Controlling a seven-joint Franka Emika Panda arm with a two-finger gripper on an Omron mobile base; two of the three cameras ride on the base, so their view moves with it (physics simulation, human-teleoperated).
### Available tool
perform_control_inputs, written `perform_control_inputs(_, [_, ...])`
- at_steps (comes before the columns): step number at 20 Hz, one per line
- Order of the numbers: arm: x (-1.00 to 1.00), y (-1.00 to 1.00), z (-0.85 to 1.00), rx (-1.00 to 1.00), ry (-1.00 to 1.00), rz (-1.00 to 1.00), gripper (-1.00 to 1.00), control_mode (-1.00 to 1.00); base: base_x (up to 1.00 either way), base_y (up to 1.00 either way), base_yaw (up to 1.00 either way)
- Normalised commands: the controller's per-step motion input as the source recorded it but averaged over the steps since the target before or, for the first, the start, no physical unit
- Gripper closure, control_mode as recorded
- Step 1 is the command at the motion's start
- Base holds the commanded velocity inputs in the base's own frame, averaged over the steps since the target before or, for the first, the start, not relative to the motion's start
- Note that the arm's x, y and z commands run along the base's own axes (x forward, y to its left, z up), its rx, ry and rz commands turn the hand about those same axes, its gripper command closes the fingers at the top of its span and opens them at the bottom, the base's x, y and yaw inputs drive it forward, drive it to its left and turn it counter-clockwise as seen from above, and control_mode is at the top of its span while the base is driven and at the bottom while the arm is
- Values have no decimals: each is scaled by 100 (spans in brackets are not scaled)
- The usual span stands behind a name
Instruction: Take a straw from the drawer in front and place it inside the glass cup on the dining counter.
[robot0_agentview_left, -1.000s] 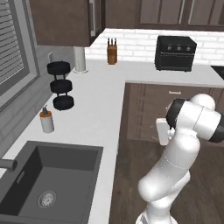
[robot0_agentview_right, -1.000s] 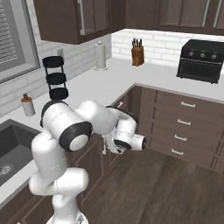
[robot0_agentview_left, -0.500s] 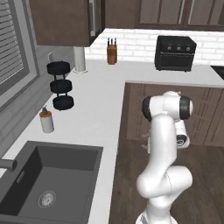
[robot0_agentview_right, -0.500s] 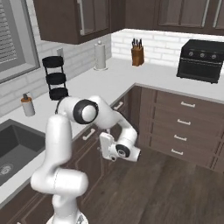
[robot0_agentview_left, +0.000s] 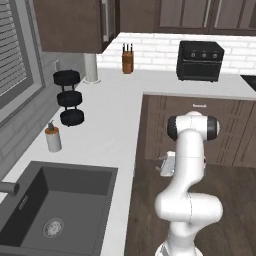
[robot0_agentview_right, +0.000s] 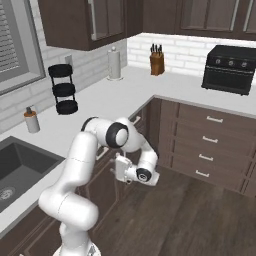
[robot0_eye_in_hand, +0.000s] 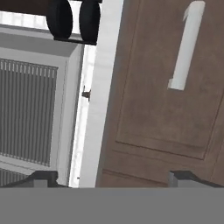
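My gripper (robot0_eye_in_hand: 113, 179) is open, its two dark fingertips (robot0_eye_in_hand: 41, 177) wide apart with nothing between them. It faces a shut dark brown drawer front (robot0_eye_in_hand: 148, 113) with a short silver bar handle (robot0_eye_in_hand: 186, 46), just under the white worktop edge (robot0_eye_in_hand: 103, 87). The hand view is rolled on its side. In the base views the gripper (robot0_agentview_right: 120, 169) (robot0_agentview_left: 166, 166) hangs low beside the cabinet fronts below the worktop. The straw is hidden. The glass cup and the dining counter are out of view.
On the L-shaped white worktop (robot0_agentview_left: 115, 115) are a dark sink (robot0_agentview_left: 55, 210), a soap bottle (robot0_agentview_left: 52, 138), a black three-tier rack (robot0_agentview_left: 69, 97), a paper towel roll (robot0_agentview_left: 91, 67), a knife block (robot0_agentview_left: 128, 62) and a black toaster oven (robot0_agentview_left: 200, 60). A stack of drawers (robot0_agentview_right: 210, 147) stands to the right, above wood floor (robot0_agentview_right: 190, 220).
The arm has folded down and swung back toward the worktop. The hand has turned to face the drawer front. The fingers stay wide apart.
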Motion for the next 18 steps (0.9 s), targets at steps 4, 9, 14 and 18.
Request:
perform_control_inputs(4, [9, 46, -17, 0, -13, 0, -100, -100, 0, 0, 0])
perform_control_inputs(9, [0, 45, -6, 0, -13, 0, -100, -100, 0, 0, 0])
perform_control_inputs(14, [7, 23, 0, 0, -8, -1, -100, -100, 0, 0, 0])
perform_control_inputs(18, [28, 4, 0, 0, 0, -2, -100, -100, 0, 0, 0])
